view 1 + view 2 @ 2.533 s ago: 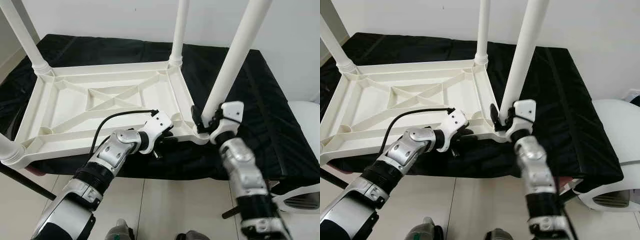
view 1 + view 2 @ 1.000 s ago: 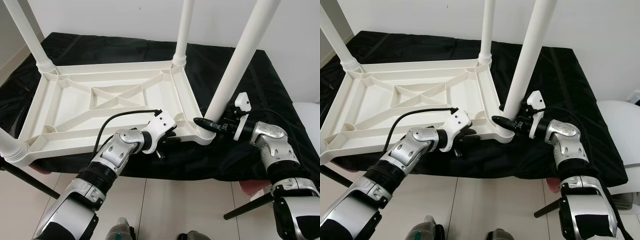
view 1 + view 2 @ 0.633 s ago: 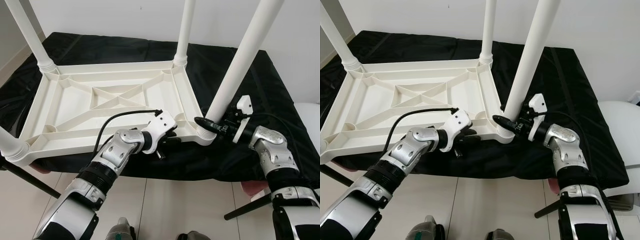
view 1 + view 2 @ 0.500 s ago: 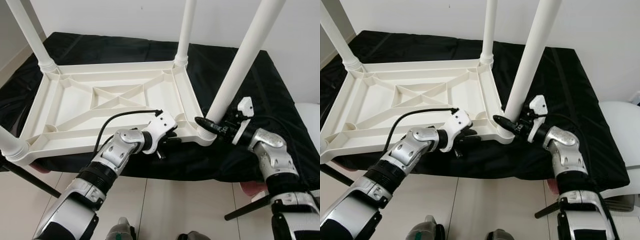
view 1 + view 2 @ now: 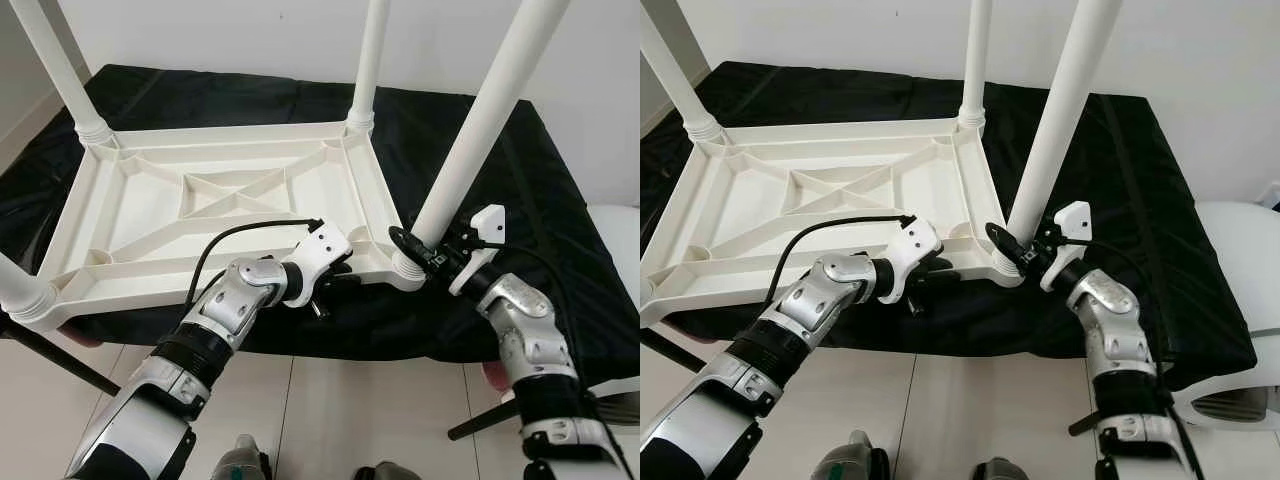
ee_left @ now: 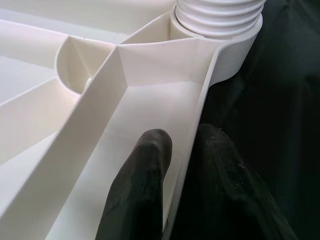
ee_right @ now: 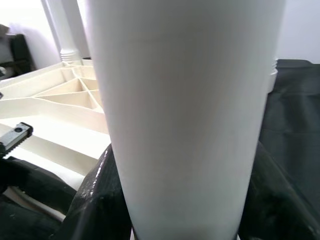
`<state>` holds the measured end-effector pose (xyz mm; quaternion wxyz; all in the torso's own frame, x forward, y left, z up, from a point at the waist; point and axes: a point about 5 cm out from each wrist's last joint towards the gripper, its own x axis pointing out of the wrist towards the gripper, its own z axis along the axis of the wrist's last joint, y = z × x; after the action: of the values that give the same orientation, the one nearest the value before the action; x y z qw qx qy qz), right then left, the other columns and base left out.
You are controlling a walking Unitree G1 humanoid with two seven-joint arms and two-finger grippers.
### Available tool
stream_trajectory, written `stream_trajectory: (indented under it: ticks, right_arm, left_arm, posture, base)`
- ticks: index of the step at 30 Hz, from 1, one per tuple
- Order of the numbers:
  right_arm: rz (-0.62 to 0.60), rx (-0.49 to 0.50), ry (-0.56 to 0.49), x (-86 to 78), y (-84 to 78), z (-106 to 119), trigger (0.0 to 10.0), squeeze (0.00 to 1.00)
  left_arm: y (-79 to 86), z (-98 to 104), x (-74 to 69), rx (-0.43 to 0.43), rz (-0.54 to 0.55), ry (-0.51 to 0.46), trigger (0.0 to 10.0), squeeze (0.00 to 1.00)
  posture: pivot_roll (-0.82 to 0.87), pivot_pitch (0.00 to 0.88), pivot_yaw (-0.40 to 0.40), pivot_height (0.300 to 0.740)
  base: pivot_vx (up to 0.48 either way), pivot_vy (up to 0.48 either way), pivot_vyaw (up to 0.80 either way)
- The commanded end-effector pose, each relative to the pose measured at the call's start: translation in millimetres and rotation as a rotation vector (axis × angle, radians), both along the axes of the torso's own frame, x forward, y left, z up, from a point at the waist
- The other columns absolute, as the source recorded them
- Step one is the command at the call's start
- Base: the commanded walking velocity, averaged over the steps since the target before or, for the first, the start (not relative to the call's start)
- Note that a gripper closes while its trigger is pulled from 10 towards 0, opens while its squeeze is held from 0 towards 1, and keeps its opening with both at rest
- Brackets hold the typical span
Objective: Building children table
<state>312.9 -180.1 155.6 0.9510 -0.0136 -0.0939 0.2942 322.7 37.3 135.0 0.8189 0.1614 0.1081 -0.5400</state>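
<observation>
The white plastic table top lies upside down on a black-covered surface, with its legs pointing up. My left gripper is shut on the front rim close to the near right corner, one finger inside the wall and one outside. At that corner stands the near right leg in its ribbed socket. My right gripper is shut around the foot of this leg, and the right wrist view has a black finger pressed on each side of the leg.
The other legs stand at the back left, back right and near left. The black cloth hangs over the front edge above a tiled floor. A white rounded object sits at the right; the wall is close behind.
My right forearm has swung a little to the left, wrist turning around the leg's foot. The left gripper has stayed on the rim.
</observation>
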Motion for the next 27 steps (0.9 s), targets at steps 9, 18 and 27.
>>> stream_trajectory:
  ticks: [9, 18, 27]
  right_arm:
    - [-0.151, 0.086, -0.003, -6.8, 18.2, -1, 0.0, 0.0]
    - [-0.266, 0.11, 0.008, -16.3, 37.2, -6, 0.0, 0.0]
    - [-0.402, 0.144, 0.024, -21.6, 52.7, -9, 0.0, 0.0]
  left_arm:
    - [-4.3, 0, -3.2, 0.006, -0.076, 0.007, 10.0, 0.0]
    - [-4.9, 1, -2.9, 0.009, -0.077, 0.008, 10.0, 0.0]
    - [-4.4, 1, -2.8, 0.011, -0.076, 0.008, 10.0, 0.0]
  posture:
    - [-0.03, 0.006, 0.003, 0.74]
    - [-0.03, 0.013, 0.006, 0.74]
    - [-0.02, 0.018, 0.003, 0.74]
  base:
    - [0.0, 0.0, 0.0]
    - [0.0, 0.0, 0.0]
    - [0.0, 0.0, 0.0]
